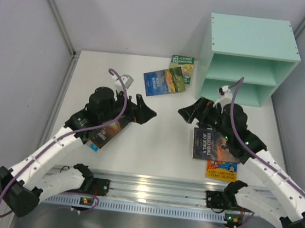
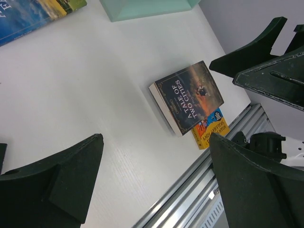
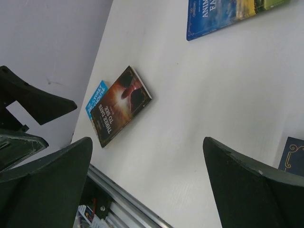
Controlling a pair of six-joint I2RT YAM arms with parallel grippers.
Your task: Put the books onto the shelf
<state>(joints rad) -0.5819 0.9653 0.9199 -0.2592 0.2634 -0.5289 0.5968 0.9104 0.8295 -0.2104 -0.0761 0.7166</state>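
Books shelved: none; both open compartments of the mint-green shelf [image 1: 239,74] hold no book that I can see, nor does its top.
Books left: six, all lying flat on the table [image 1: 159,153].
A Tale of Two Cities [image 2: 190,97]: dark navy cover, below my right wrist, just behind that hand's fingers.
Orange-yellow book [image 2: 211,129]: partly under the navy one, its near end sticking out, further back along my right arm.
Dark brown book [image 3: 121,104]: below my left wrist, behind that hand.
Light blue book [image 3: 97,99]: tucked under the brown one, only a corner showing.
Blue landscape book [image 1: 164,83]: out ahead of both hands, roughly between them, well apart from either.
Green book [image 1: 182,67]: just beyond the blue one and touching it; I cannot tell which overlaps which.
Shelf position: ahead of my right hand and to its outer side, openings facing me.
Left gripper [image 1: 143,108]: fingers spread wide, nothing between them, hovering over bare table.
Right gripper [image 1: 189,114]: fingers spread wide too, holding nothing, facing my left hand across the middle.
Progress: I judge the task at its very start; no book is gripped or lifted.
Remaining: every book has to be picked up and set into a compartment, and the stacked pairs likely need their top book taken first.
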